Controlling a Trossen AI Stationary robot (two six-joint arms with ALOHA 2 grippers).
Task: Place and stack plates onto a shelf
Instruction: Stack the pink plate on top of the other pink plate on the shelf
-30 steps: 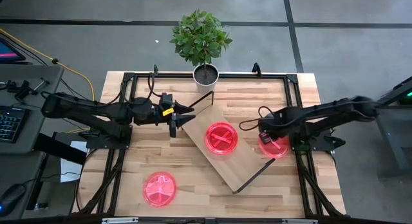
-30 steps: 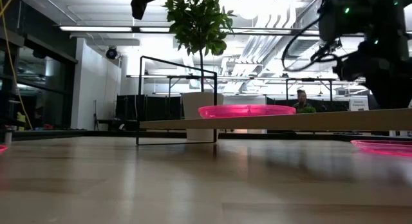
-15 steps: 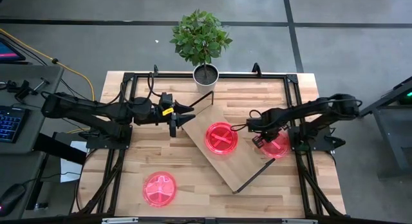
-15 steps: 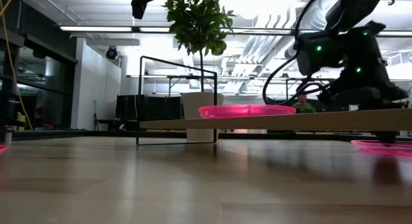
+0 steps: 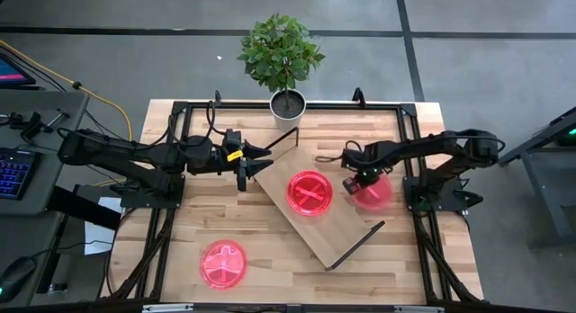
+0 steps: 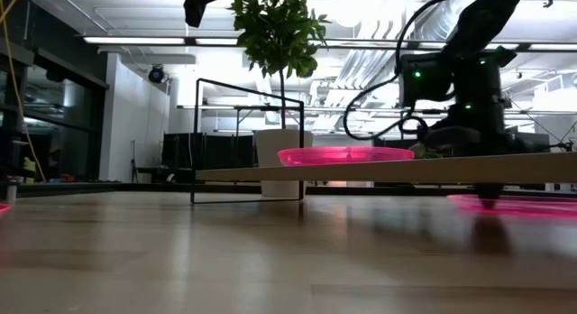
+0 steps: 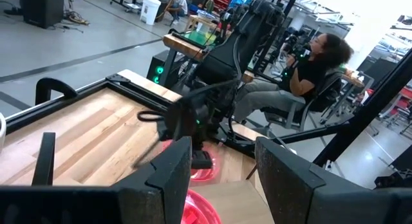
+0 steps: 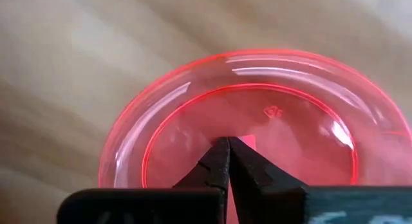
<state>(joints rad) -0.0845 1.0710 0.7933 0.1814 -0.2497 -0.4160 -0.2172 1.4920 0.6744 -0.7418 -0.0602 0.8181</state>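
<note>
The shelf [image 5: 317, 203] lies diagonally across the middle of the high view, black wire frames at both short ends, one pink plate [image 5: 309, 192] resting on its board near the centre. To its right, the right gripper [image 5: 357, 183] is at the middle of a second pink plate [image 5: 373, 192], fingers [image 8: 222, 165] pressed together on the plastic in the right wrist view; this plate sits right at the shelf's right long edge, and whether it is clear of the tabletop cannot be told. A third plate [image 5: 223, 263] lies alone at lower left on the slatted tabletop [image 5: 180, 223], with bare wood all around it. The left gripper [image 5: 256, 165] hangs just off the shelf's upper-left end, its fingers [image 7: 167, 176] parted a moderate way and empty. A potted plant [image 5: 282, 61] stands at the table's far edge, just beyond the shelf's upper end. A seated person [image 7: 309, 76] shows in the room beyond
</note>
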